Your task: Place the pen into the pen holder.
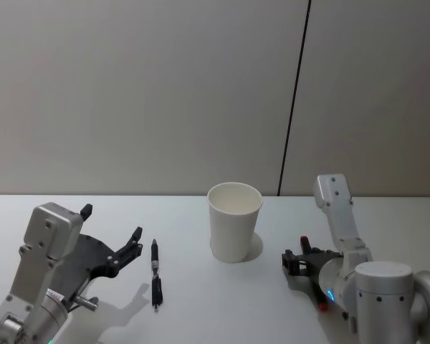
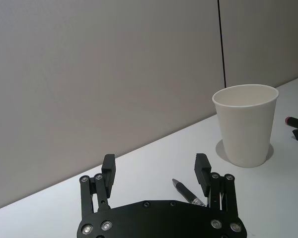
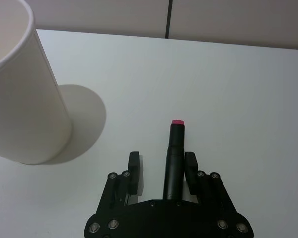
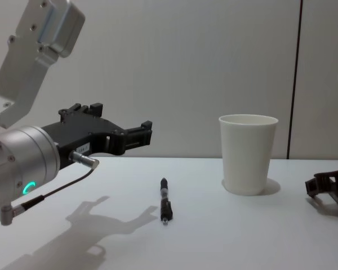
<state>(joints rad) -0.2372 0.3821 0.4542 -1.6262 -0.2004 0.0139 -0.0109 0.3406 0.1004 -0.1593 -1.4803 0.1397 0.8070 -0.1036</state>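
A black pen [image 1: 155, 272] lies on the white table left of the pen holder, a plain white paper cup [image 1: 233, 222] standing upright and empty. My left gripper [image 1: 112, 222] hovers open just left of this pen, a little above the table. In the left wrist view the pen [image 2: 188, 193] lies by one fingertip [image 2: 202, 163], with the cup [image 2: 246, 124] beyond. My right gripper [image 3: 162, 157] rests low on the table right of the cup [image 3: 20, 99], open. A second black pen with a pink end [image 3: 174, 148] lies between its fingers, close against one finger [image 3: 190, 163].
The white table [image 1: 201, 315] runs back to a grey wall with a dark vertical seam [image 1: 294, 100]. In the chest view the left gripper [image 4: 121, 118] casts a shadow on the table to the left of the pen [image 4: 165, 202].
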